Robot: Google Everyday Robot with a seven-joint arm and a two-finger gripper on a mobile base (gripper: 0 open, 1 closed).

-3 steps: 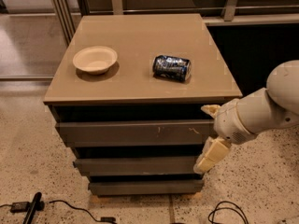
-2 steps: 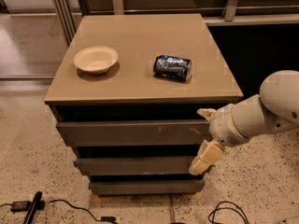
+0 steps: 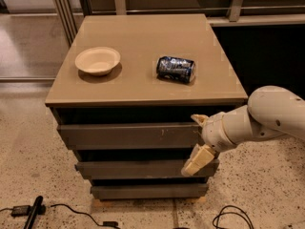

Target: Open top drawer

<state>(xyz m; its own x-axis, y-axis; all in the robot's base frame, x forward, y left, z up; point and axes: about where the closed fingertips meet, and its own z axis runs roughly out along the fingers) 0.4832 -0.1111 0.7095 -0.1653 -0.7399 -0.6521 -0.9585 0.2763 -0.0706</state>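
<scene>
The top drawer (image 3: 124, 135) is the widest grey-brown slab front, just under the tan cabinet top (image 3: 143, 87), with small pale scratches right of centre. It sits about flush with the cabinet. My gripper (image 3: 196, 142) is at the drawer front's right end, coming from the white arm (image 3: 267, 118) on the right. Its fingers are open: the upper fingertip (image 3: 198, 119) is at the drawer's top edge, and the lower one (image 3: 193, 163) hangs in front of the second drawer. It holds nothing.
A pale bowl (image 3: 97, 60) and a dark can (image 3: 176, 69) lying on its side rest on the cabinet top. Two narrower drawers (image 3: 138, 169) sit below. Cables (image 3: 71, 210) and a black object (image 3: 33, 213) lie on the speckled floor. A rail and glass stand behind.
The gripper and arm have moved left, from beside the cabinet's right edge onto the right end of the top drawer front. The drawers, bowl and can have not moved.
</scene>
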